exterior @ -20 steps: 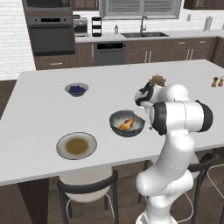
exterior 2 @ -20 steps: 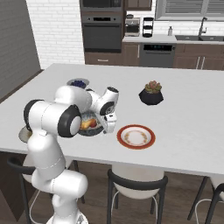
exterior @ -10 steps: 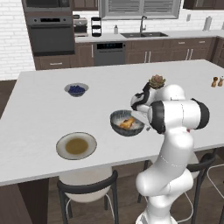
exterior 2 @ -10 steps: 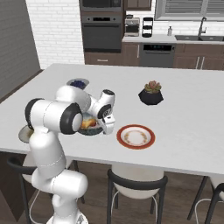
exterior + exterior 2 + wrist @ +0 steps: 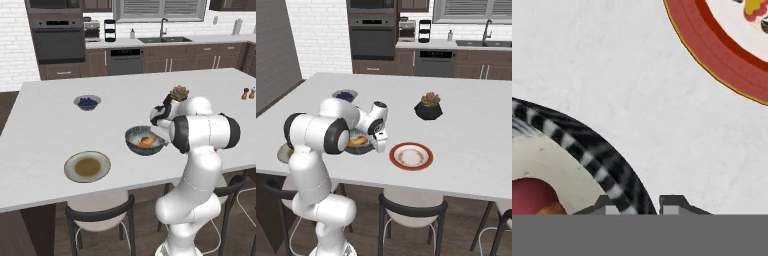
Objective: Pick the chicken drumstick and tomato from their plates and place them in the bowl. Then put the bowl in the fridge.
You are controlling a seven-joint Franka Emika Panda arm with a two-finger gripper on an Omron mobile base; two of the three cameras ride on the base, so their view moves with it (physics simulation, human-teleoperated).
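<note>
The dark speckled bowl (image 5: 133,144) (image 5: 362,150) sits on the white island counter with the golden chicken drumstick (image 5: 146,141) (image 5: 358,141) inside. In the hand view the bowl's striped rim (image 5: 587,145) runs down between my fingertips. The red tomato (image 5: 529,195) lies on its pale inside beside the orange drumstick. My gripper (image 5: 639,204) (image 5: 161,134) (image 5: 379,146) is shut on the bowl's rim, on the side facing the red-rimmed plate (image 5: 411,156) (image 5: 712,55). The grey-rimmed plate (image 5: 87,166) holds golden-brown sauce to the bowl's left. The fridge is out of view.
A small bowl of blue berries (image 5: 87,102) (image 5: 344,95) stands farther back on the island. A black pot with a succulent (image 5: 429,106) (image 5: 179,93) stands behind the red-rimmed plate. Stools (image 5: 100,212) line the near counter edge (image 5: 421,187).
The gripper's fingers have gone from wide open to shut on the bowl's rim. The hand has dropped slightly towards the bowl. Bowl and plates have not moved.
</note>
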